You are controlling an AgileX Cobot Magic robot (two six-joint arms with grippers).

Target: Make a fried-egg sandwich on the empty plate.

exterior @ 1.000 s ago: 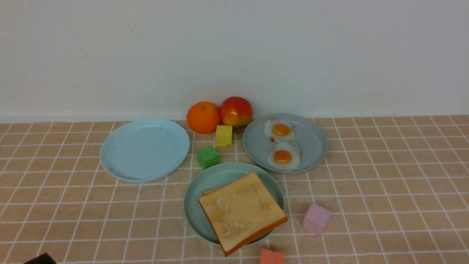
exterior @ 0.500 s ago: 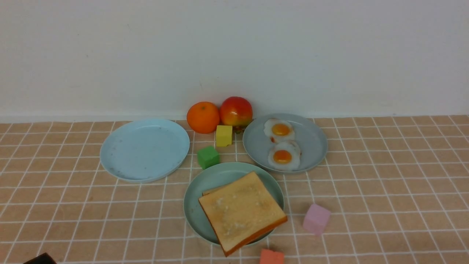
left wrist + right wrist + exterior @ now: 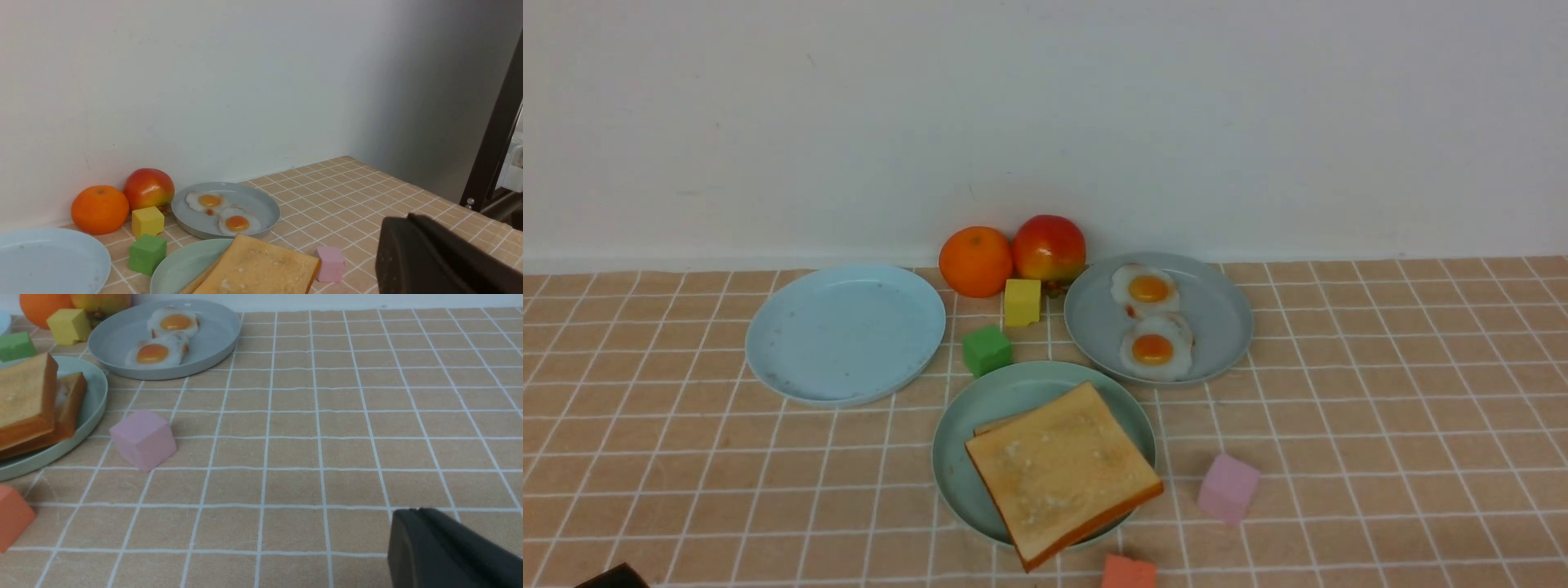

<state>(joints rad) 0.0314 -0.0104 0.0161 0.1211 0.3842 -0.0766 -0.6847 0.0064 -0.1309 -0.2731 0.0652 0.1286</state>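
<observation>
Nothing shifted on the cloth across the earlier front frames and now: plates, food and cubes all sitting in the same spots, same dark corner at 7 o'clock of the front view.

Mint-green plate (image 3: 968, 425) near the front centre, carrying the top toast slice (image 3: 1062, 472), tilted and overhanging the rim toward 5 o'clock. Second toast slice (image 3: 67, 406) beneath it, only a sliver peeking out in the front view, clearer in the right wrist view, with something white glimpsed between the two; cannot tell for sure what.

Grey-blue plate (image 3: 1225, 314) at 1 o'clock of the mint one, holding two fried eggs: far egg (image 3: 1145, 289) and near egg (image 3: 1156, 348), edges touching. Pale blue plate (image 3: 845, 333) at 10 o'clock, bare. Orange (image 3: 974, 260) and apple (image 3: 1049, 248) side by side at 12 o'clock against the wall, yellow cube (image 3: 1022, 302) just in front of them, green cube (image 3: 986, 349) just beside the mint rim at 11 o'clock. Pink cube (image 3: 1228, 487) near the plate at 3 o'clock, orange-red cube (image 3: 1129, 572) at 5 o'clock by the frame edge.

Left gripper (image 3: 412, 220) fingers pressed together, holding nothing, well apart from the food. Right gripper (image 3: 416, 512) likewise pinched closed and empty, over bare checked cloth (image 3: 327, 428).
</observation>
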